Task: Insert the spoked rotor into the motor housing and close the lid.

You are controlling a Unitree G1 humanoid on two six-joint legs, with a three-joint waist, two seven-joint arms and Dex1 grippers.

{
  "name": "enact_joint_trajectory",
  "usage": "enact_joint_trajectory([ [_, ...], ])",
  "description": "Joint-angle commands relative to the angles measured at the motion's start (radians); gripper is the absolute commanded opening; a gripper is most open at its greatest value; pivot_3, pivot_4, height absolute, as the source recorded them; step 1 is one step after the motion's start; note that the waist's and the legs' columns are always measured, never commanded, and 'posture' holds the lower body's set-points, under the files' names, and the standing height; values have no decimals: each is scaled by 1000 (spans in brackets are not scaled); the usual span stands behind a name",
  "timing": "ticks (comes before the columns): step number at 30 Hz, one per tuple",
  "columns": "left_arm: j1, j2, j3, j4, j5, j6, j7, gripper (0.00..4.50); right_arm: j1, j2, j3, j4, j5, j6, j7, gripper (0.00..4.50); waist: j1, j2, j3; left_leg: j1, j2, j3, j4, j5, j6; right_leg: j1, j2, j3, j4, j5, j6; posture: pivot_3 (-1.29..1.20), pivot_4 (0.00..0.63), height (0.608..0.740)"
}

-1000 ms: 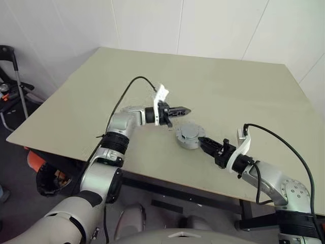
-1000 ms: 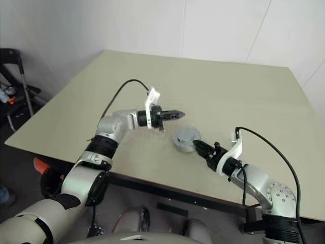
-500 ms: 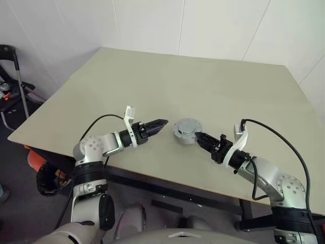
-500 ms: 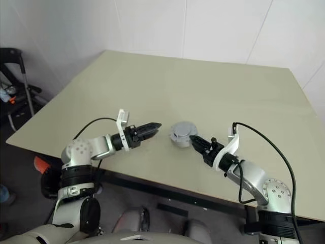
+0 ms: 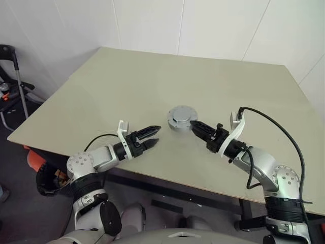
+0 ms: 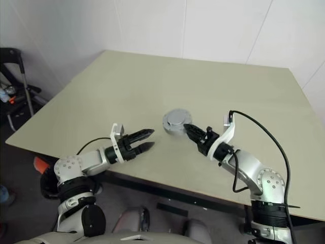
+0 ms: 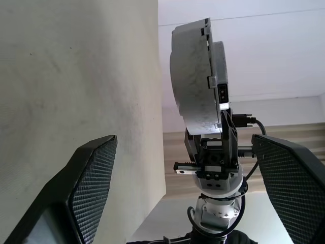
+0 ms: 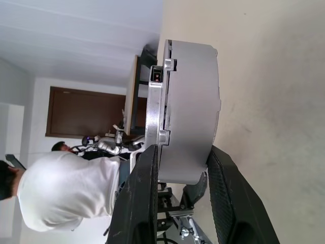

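The motor housing (image 5: 179,123) is a closed silver-grey round case near the middle of the table. The lid (image 5: 183,114) covers its top. The spoked rotor is hidden. My right gripper (image 5: 195,126) is shut on the housing's near-right rim. In the right wrist view its two fingers (image 8: 141,188) clamp the case (image 8: 190,112) from both sides. The case hangs just above the table. My left gripper (image 5: 155,135) stands open and empty a short way to the housing's left, pointing at it. The left wrist view shows the case (image 7: 190,86) between its spread fingers (image 7: 96,173).
The beige table (image 5: 152,81) reaches to white walls at the back, and its near edge (image 5: 167,180) runs under both forearms. A black folding chair (image 5: 12,76) stands off the table's left side. A person in a white top (image 8: 66,188) is in the room behind.
My left gripper has opened, rolled over, and drawn back left toward the near edge. My right gripper has carried the housing a little up and farther from the near edge.
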State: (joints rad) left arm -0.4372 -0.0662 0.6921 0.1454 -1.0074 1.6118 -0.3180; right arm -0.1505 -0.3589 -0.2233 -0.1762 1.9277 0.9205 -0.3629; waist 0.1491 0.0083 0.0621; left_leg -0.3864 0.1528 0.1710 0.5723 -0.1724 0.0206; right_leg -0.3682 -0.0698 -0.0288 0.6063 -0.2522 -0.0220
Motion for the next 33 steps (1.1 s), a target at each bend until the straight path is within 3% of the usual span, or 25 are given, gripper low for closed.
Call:
enact_joint_trajectory([
  [1, -44, -29, 20, 6, -64, -15, 10, 4500, -52, 24, -22, -95, 45, -16, -6, 1166, 0, 0, 0, 0, 0, 0, 0, 0, 0, 0, 0, 0, 0, 0, 0, 0, 0, 740],
  [12, -78, -62, -1, 34, -203, -49, 6, 4500, -54, 33, -15, -116, 45, 9, -18, 1166, 0, 0, 0, 0, 0, 0, 0, 0, 0, 0, 0, 1, 0, 2, 5, 0, 0, 740],
  [21, -97, -58, -57, 127, -186, -206, 16, 4500, -70, 48, 1, -138, 45, 23, -22, 1166, 0, 0, 0, 0, -1, 0, 0, 0, 0, 0, 0, 1, -1, 0, 12, 0, 0, 740],
  [33, -97, -23, -139, 183, -200, -260, -17, 4500, -74, 63, 18, -165, 45, 21, -30, 1166, -1, 0, 0, 0, -1, 0, 0, 0, 0, 0, 0, 1, 0, 3, 12, 0, 0, 740],
])
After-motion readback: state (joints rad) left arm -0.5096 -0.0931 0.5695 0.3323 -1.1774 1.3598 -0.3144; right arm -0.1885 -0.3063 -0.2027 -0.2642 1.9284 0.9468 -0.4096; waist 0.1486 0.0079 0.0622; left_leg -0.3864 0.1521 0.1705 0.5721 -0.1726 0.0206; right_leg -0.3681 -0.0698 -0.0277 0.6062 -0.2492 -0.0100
